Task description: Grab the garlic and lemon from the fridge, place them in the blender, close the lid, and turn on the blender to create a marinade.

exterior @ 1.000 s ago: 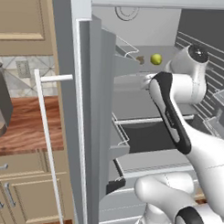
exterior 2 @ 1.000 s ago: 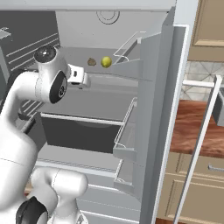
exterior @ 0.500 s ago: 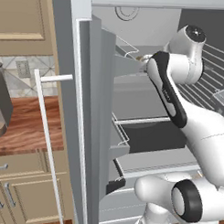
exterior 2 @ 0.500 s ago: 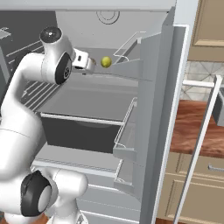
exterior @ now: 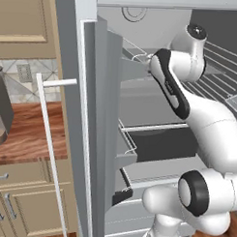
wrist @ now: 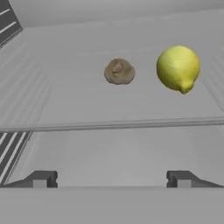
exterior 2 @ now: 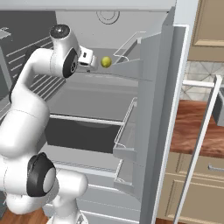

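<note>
My white arm rising from the base, elbow bent high, wrist turned forward and level, gripper (wrist: 111, 179) spread wide, fingers (wrist: 41, 178) holding nothing

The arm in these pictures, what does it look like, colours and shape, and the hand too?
The arm is glossy white with rounded, bulging segments and dark round caps at its joints. A black band runs along one upper link in the left base view. The hand is a small white block. In the hand view its two finger tips are small, dark and squared. No cables show.
</note>
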Tool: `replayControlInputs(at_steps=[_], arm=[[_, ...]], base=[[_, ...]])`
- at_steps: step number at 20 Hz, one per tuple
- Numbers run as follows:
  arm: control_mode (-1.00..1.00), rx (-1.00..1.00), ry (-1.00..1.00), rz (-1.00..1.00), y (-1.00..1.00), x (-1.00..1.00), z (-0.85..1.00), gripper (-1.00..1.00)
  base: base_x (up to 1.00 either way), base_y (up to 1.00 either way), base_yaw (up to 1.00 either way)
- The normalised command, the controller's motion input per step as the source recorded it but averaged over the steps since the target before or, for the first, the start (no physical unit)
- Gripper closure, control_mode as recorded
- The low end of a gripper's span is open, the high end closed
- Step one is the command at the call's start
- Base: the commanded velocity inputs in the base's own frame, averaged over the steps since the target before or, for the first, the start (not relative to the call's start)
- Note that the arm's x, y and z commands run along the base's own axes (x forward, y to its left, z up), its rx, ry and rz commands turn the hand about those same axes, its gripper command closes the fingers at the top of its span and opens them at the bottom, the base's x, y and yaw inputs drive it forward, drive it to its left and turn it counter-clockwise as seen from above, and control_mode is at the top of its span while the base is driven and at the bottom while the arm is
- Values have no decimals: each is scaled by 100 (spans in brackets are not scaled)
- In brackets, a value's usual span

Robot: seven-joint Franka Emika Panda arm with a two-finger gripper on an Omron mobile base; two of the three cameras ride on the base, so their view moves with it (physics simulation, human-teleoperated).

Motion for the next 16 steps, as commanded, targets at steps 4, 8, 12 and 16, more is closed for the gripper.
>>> replayControlInputs(at_steps=[4, 8, 12, 16], arm=[[-100, 0, 0, -1, 9, 51, -19, -100], [-100, 0, 0, -3, 5, 53, -10, -100], [-100, 0, 0, -3, 0, 55, -3, -100], [-100, 0, 0, -4, 0, 54, 0, -100]], base=[[0, 0, 0], [0, 0, 0], [0, 0, 0], [0, 0, 0]])
